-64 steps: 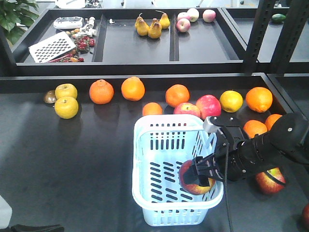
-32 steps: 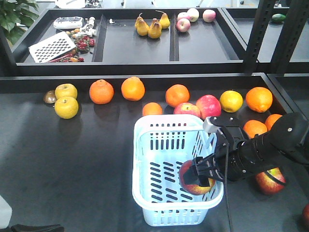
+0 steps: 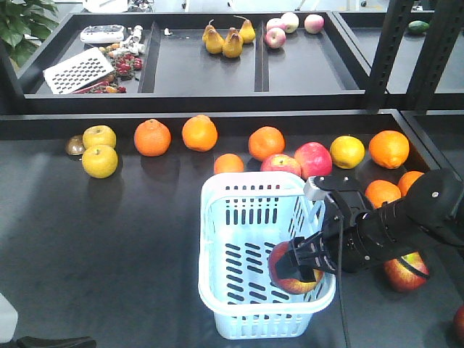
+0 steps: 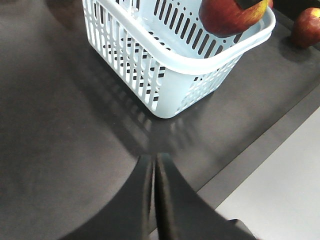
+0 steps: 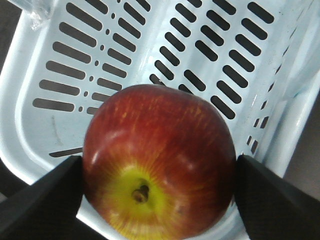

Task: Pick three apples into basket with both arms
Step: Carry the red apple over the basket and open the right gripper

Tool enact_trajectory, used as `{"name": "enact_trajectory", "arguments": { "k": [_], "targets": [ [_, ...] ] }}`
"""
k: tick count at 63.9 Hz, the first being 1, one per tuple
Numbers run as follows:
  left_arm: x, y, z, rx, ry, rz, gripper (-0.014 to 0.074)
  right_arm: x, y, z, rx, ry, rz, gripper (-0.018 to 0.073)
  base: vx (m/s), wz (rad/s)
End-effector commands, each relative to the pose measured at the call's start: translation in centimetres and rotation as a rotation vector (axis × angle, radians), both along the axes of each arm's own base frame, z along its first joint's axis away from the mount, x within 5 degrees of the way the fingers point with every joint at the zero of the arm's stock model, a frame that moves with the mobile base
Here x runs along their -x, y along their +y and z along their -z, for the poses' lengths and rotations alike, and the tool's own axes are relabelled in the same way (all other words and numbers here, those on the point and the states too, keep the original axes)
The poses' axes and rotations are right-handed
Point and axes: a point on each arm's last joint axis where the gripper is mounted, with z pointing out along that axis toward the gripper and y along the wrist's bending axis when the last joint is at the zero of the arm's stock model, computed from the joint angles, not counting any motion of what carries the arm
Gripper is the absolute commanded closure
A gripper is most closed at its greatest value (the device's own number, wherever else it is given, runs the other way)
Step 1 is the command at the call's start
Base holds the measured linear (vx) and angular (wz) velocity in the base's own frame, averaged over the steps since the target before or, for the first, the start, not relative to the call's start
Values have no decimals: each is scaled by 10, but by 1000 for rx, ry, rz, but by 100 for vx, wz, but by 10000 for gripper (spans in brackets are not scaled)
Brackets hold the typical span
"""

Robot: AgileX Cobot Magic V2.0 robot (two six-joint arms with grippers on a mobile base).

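The pale blue basket [image 3: 217, 239] stands mid-table, also seen in the left wrist view [image 4: 165, 65] and under the right wrist camera [image 5: 150, 45]. My right gripper [image 3: 293, 262] [image 5: 160, 170] is shut on a dark red apple [image 3: 290, 281] [image 5: 160, 150] [image 4: 227, 15], stem end toward the camera, at rim height over the basket's near right corner. A second apple [image 3: 406, 274] [image 4: 306, 27] lies on the table right of the basket. A third apple [image 3: 460, 322] shows at the right edge. My left gripper [image 4: 154, 161] is shut and empty, low over the table to the left of the basket.
Oranges [image 3: 199, 133], two pink-red apples [image 3: 313, 158] and yellow fruit [image 3: 99, 161] lie in a row behind the basket. Black shelf trays [image 3: 210, 72] with pears run along the back. Black uprights [image 3: 384, 51] stand at the right. The table's front edge [image 4: 260, 150] is near the left gripper.
The right gripper with its apple has held still over the basket. Nothing has moved.
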Motion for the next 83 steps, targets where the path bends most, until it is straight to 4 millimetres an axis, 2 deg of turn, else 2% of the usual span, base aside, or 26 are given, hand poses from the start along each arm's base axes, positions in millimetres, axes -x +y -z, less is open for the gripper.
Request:
{"name": "enact_trajectory", "arguments": {
  "k": [1,13,19,23,38,44,58,66,72,83],
  "targets": [
    [-5,-1,-10,37,-41,-38,604,-3,2,-16,-22,-68,-14,78,0,0],
    [-5,-1,-10,37,-41,-38,604,-2,5,-18,-41,-98,-85,262,0,0],
    [-5,-1,-10,37,-41,-38,604,-1,7,-19,-55,-131,-145,275,0,0],
    [-5,-1,-10,37,-41,-38,604,0,10,-21,-76,-146,-184,244,0,0],
    [-5,-1,-10,37,-41,-38,604,-2,12,-23,-99,-194,-209,-36,0,0],
    [-5,-1,-10,37,-41,-38,604,-3,12,-23,-88,-204,-206,-107,0,0],
    [-5,-1,-10,37,-41,-38,604,-4,11,-23,-85,-208,-202,-119,0,0],
    [-5,-1,-10,37,-41,-38,604,-2,12,-23,-95,-193,-215,-64,0,0],
    [-5,-1,-10,37,-41,-38,604,2,12,-27,-118,-172,-227,29,0,0],
    [-5,-1,-10,37,-41,-38,604,17,11,-44,-137,-153,-266,360,0,0]
  ]
}}
